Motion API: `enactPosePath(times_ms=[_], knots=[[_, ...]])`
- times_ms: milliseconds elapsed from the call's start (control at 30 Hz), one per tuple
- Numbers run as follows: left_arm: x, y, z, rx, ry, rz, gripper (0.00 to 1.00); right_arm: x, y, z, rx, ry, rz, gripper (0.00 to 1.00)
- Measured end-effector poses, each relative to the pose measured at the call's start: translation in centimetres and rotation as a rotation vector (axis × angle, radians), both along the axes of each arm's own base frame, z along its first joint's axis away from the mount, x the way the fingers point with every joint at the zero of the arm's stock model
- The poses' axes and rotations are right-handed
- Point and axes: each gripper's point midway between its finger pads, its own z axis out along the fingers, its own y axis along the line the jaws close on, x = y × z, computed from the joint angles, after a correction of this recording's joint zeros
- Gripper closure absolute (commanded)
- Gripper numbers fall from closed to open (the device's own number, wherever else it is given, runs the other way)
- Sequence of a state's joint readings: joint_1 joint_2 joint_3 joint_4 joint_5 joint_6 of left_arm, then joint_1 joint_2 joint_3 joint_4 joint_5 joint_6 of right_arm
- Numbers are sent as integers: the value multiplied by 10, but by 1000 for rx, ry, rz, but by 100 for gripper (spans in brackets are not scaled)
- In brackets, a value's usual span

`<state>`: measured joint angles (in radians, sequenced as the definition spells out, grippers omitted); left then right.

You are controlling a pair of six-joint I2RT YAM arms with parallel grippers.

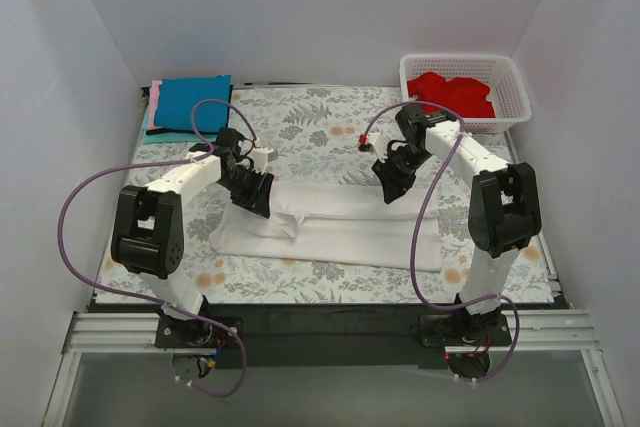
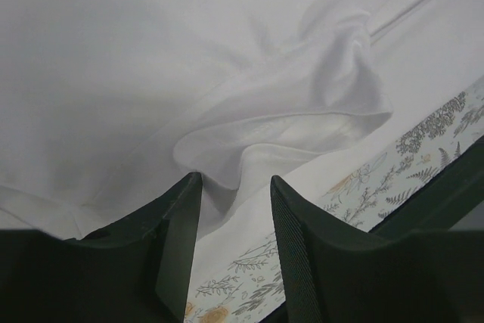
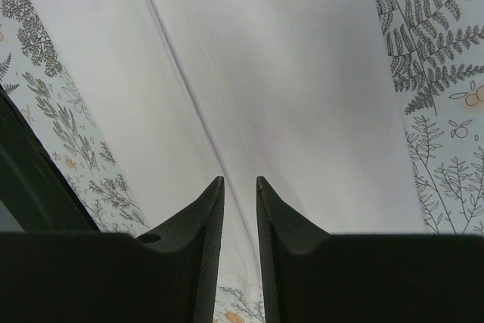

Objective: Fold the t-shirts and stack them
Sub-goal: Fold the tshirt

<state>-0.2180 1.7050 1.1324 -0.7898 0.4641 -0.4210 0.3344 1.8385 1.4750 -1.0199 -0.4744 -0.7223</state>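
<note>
A white t-shirt point(image 1: 340, 222) lies folded into a long band across the middle of the floral table cloth point(image 1: 310, 117). My left gripper point(image 1: 260, 199) hovers over its left end, jaws open above a bunched fold point(image 2: 302, 104), with nothing between the fingers point(image 2: 234, 178). Over the band's right part, my right gripper point(image 1: 388, 190) points down with its jaws a narrow gap apart point(image 3: 240, 179), and the flat white cloth point(image 3: 302, 73) shows beyond them. A folded blue t-shirt point(image 1: 195, 102) rests on a pink one point(image 1: 153, 107) at the back left. A red t-shirt point(image 1: 455, 94) sits crumpled in the basket.
The white lattice basket point(image 1: 465, 59) stands at the back right corner. White walls enclose the table on three sides. A small red-tipped object point(image 1: 363, 139) is part of the right gripper's camera and cable. Purple cables loop off both arms.
</note>
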Motion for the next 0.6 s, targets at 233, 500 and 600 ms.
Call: enactPosePath(times_ms=[233,500,600], knots=[[-30,-7,15,-84,-3,-122,69,0,-3,-9,-18,27,-15,71],[-79,15,15,-38,-60,-325,74,-11,-18,-25,-86,44,0,72],[-88,23,14,-12,-62,-380,74,-16,-26,-30,-118,46,7,78]])
